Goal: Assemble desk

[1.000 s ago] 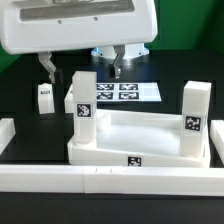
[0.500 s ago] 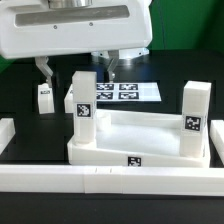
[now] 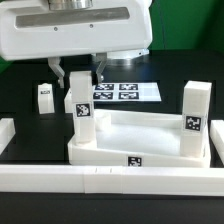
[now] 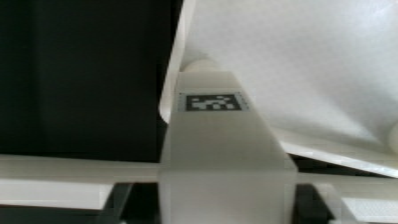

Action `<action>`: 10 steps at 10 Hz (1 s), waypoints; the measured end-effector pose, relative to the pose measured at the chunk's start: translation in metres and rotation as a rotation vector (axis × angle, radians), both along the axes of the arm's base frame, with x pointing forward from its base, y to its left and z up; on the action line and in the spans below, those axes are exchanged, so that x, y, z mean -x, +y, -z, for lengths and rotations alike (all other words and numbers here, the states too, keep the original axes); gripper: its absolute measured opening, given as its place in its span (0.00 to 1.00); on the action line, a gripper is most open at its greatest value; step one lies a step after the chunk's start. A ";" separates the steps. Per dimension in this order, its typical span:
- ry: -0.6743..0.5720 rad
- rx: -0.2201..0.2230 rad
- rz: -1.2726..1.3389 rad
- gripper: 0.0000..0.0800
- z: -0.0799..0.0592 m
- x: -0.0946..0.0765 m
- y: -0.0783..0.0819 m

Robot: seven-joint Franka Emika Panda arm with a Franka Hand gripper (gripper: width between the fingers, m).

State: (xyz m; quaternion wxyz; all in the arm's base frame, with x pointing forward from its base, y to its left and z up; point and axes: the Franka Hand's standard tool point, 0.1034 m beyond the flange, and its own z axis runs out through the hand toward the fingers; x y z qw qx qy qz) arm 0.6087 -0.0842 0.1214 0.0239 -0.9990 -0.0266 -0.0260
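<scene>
**Operator:** What hems me in closest to the camera?

**Spotter:** A long white front rail (image 3: 110,180) runs across the whole foreground, and side rails (image 3: 5,135) close off both ends. The desk panel (image 3: 130,148) lies just behind the front rail and reaches almost to the rail on the exterior view's right. Your open black table (image 3: 28,112) is on the exterior view's left and behind the panel.

**Operator:** How does the desk look?

**Spotter:** It is a white tray with a raised rim and a square black-white tag (image 3: 133,160) on its near wall. The first leg (image 3: 82,100) stands upright at the end on the exterior view's left. The second leg (image 3: 195,118) stands upright at the other end. Both are tagged white blocks. In your wrist view the first leg (image 4: 222,150) fills the middle, tag toward the camera, with the white panel (image 4: 302,70) beyond it.

**Operator:** And my gripper?

**Spotter:** Your gripper (image 3: 78,78) hangs at the first leg's top, with its fingers (image 3: 58,70) astride it. They press on the leg.

**Operator:** What is farther back?

**Spotter:** Two loose legs stand on the table, near the first leg but apart from the panel. The marker board (image 3: 125,92) lies flat behind the panel, under the arm's white housing (image 3: 75,30).
</scene>
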 end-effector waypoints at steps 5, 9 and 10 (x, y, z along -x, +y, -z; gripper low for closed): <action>0.021 -0.038 0.413 0.36 0.001 0.000 0.005; 0.038 -0.065 0.774 0.36 0.002 -0.001 0.016; 0.043 -0.069 0.898 0.36 0.002 -0.001 0.019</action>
